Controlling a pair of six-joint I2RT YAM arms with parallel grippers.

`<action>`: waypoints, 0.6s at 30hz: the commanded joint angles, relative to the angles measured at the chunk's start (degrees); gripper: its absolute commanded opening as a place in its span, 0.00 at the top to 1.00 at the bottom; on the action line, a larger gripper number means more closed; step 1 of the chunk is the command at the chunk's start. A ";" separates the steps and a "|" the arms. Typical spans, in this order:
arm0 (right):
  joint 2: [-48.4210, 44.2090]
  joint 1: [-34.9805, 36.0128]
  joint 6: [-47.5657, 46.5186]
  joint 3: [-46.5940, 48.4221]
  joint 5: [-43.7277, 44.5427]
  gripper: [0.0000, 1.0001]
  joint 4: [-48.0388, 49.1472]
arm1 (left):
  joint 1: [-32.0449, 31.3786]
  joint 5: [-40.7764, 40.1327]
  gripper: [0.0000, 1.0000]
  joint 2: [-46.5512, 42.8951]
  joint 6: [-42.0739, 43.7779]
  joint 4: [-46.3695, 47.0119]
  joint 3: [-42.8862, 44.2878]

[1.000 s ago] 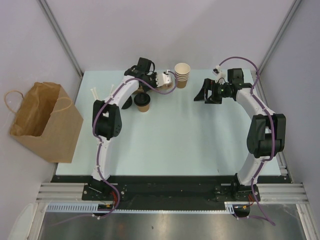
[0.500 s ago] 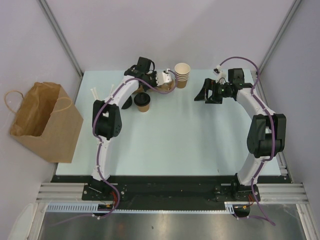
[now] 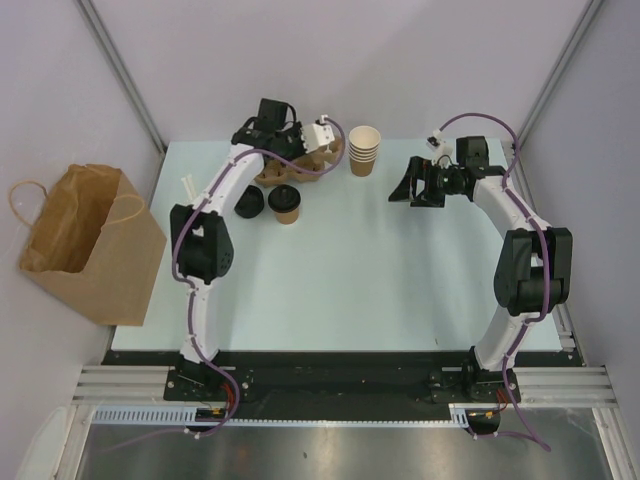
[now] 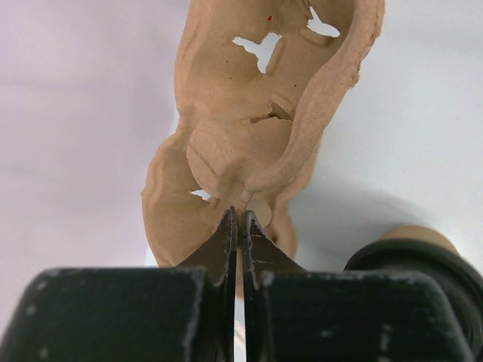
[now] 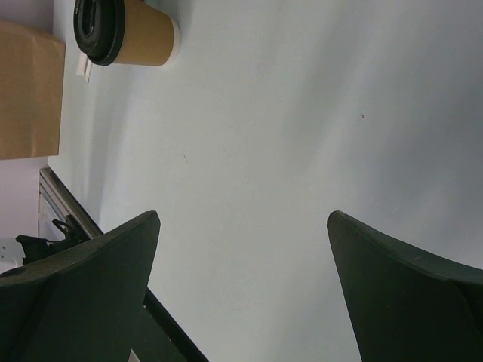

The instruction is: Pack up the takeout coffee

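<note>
L tool point(image 4: 239, 216) outstretched, pinching pulp carrier point(image 4: 249, 98), R tool point(image 5: 243, 219) agape

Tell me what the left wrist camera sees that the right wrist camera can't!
Only the left wrist view shows the brown cup tray, pinched in the shut left gripper. Only the right wrist view shows the open right gripper, holding nothing, and a bit of the paper bag at its left edge. Both show the coffee, though the left wrist view catches only part of it, at its lower right corner. Both also show the pale table.
</note>
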 commanded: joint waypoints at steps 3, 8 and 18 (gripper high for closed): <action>-0.34 -0.19 -0.45 4.47 -1.18 0.01 0.24 | 3.38 4.44 1.00 -14.39 -1.69 3.08 -3.21; -0.08 0.07 -1.59 6.40 -1.44 0.01 -0.91 | 7.07 9.09 1.00 -27.92 1.99 3.88 -16.82; 0.10 2.53 -3.17 8.07 -0.21 0.00 -1.96 | 13.84 16.30 1.00 -52.10 18.61 2.74 -49.00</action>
